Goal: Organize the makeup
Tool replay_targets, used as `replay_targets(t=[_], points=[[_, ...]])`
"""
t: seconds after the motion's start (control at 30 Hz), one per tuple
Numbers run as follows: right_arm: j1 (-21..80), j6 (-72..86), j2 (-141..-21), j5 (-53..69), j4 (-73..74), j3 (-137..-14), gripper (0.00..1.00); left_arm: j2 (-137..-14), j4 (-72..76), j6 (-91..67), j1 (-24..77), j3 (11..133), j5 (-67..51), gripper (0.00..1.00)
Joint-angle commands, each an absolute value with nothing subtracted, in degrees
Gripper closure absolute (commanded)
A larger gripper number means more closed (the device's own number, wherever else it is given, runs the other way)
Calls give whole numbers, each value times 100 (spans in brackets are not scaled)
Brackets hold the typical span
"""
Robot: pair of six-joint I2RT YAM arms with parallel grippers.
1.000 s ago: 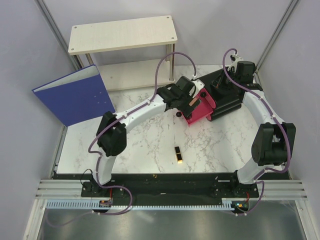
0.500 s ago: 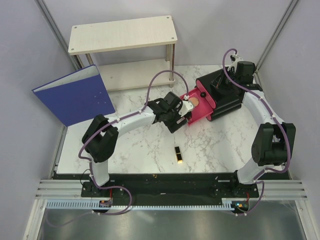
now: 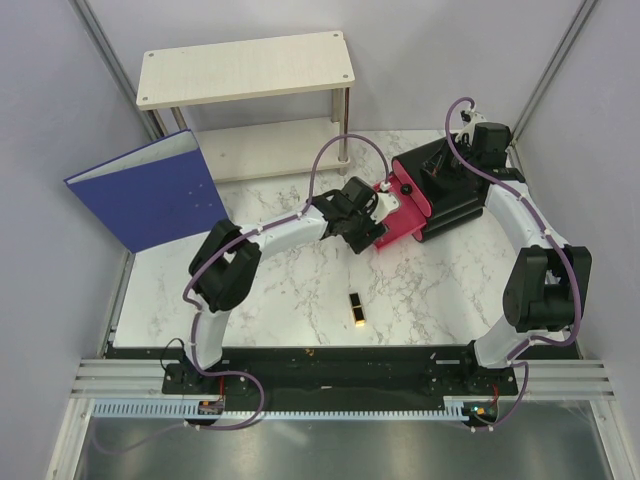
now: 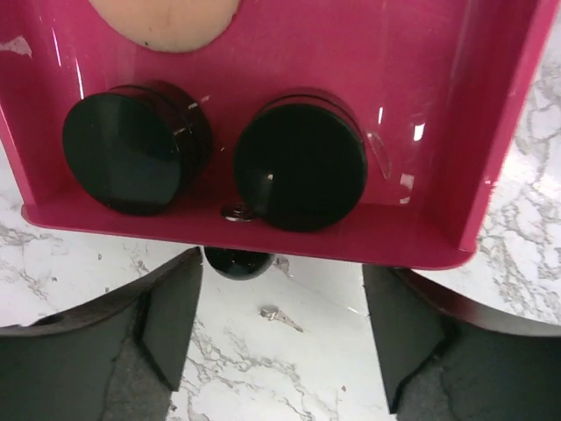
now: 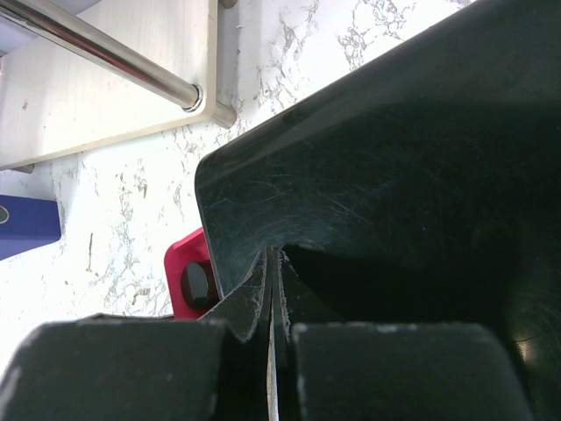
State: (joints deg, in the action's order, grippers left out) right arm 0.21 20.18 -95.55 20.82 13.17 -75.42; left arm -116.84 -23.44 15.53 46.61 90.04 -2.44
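Note:
The pink drawer (image 3: 408,213) stands pulled out of the black organizer (image 3: 460,208). In the left wrist view the drawer (image 4: 491,132) holds two round black jars (image 4: 136,149) (image 4: 301,160) and the peach puff (image 4: 166,17) behind them. My left gripper (image 3: 370,228) is open and empty just in front of the drawer; its fingers (image 4: 171,316) flank the drawer's black knob (image 4: 237,261). The black-and-gold lipstick (image 3: 355,309) lies on the marble nearer the arms. My right gripper (image 3: 452,172) is shut, its tips (image 5: 273,289) against the organizer's top (image 5: 394,158). The peach tubes are out of view.
A blue binder (image 3: 150,190) leans at the far left. A pale wooden shelf (image 3: 245,68) on metal legs stands at the back. A small metal bit (image 4: 272,313) lies on the marble between my left fingers. Grey walls close both sides.
My left gripper left the spot above the drawer, drew back toward the near left, then came back up to the drawer's front. The right arm and lipstick have not moved.

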Motion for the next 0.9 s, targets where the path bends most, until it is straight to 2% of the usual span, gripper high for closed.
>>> replay_targets(t=[0.0, 0.1, 0.17, 0.2, 0.3, 0.47, 0.5, 0.87], points=[[44, 1714, -10292, 1512, 3999, -6689, 100, -11874, -2206, 1442, 4632, 9430, -18, 35], [35, 1705, -10292, 1512, 3999, -6680, 100, -11997, -2215, 1284, 4623, 9571, 228, 53], [44, 1714, -10283, 1512, 3999, -6680, 100, -12059, -2224, 1231, 4605, 9632, 360, 60], [44, 1705, -10275, 1503, 3999, -6680, 100, -12085, -2232, 1143, 4605, 9729, 386, 67], [44, 1705, -10283, 1512, 4008, -6680, 100, -12103, -2302, 1046, 4606, 9896, 369, 80], [35, 1696, -10292, 1520, 3999, -6653, 100, -11945, -2364, 1037, 4614, 10054, 106, 93], [44, 1696, -10283, 1521, 3990, -6645, 100, -11901, -2364, 1028, 4606, 10046, 27, 98], [35, 1696, -10266, 1556, 3964, -6609, 100, -11979, -2030, 370, 4606, 10616, -422, 98]])
